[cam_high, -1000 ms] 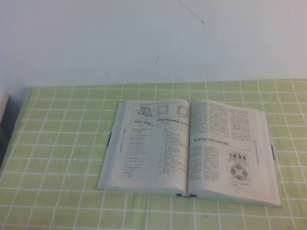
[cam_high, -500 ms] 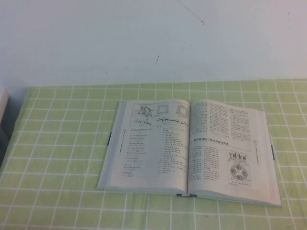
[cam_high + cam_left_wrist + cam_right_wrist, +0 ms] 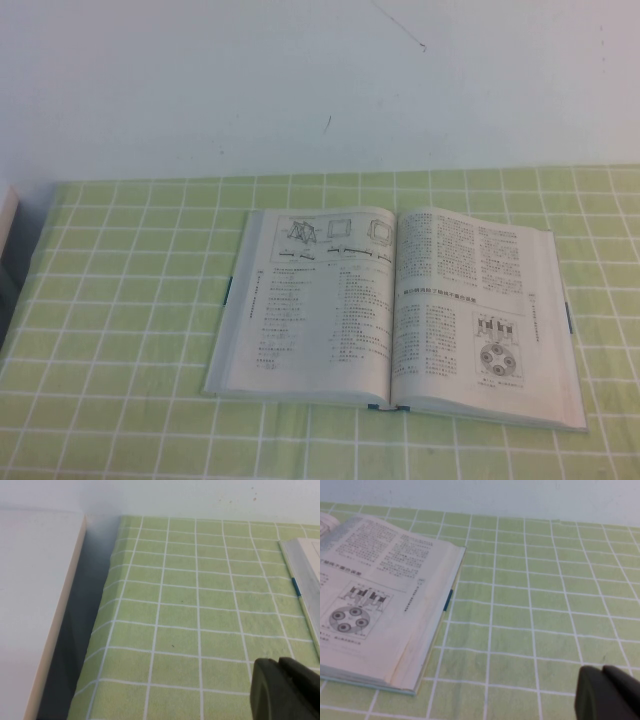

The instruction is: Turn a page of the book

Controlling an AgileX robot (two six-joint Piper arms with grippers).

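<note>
1. High view: the book [image 3: 400, 310] lies open and flat on the table [image 3: 130, 300], which has a green cloth w/ white grid. The page [image 3: 480, 300] w/ the round four-circle diagram is the right-hand leaf; left-hand leaf shows frame sketches. Neither arm nor tool appears in this view. Print too small to read. Thin blue-grey cover edge shows at both sides and near spine. The white wall [image 3: 320, 80] behind carries faint marks.

2. Left wrist view: left tool [image 3: 285, 690] shows only as a dark tip at the frame's corner, cut off; cannot tell its opening. It hangs above bare cloth, touching nothing visible. Only one corner of the book shows, well apart from the tool. A white slab [image 3: 35, 605] stands beside the table, w/ a dark gap between.

3. Right wrist view: right tool [image 3: 607, 692] is likewise a dark tip, cut off; fully closed, gripping nothing. It sits over cloth, apart from the book's right edge. Diagram page lies flat; text blurred, unreadable. No brand or label legible.
</note>
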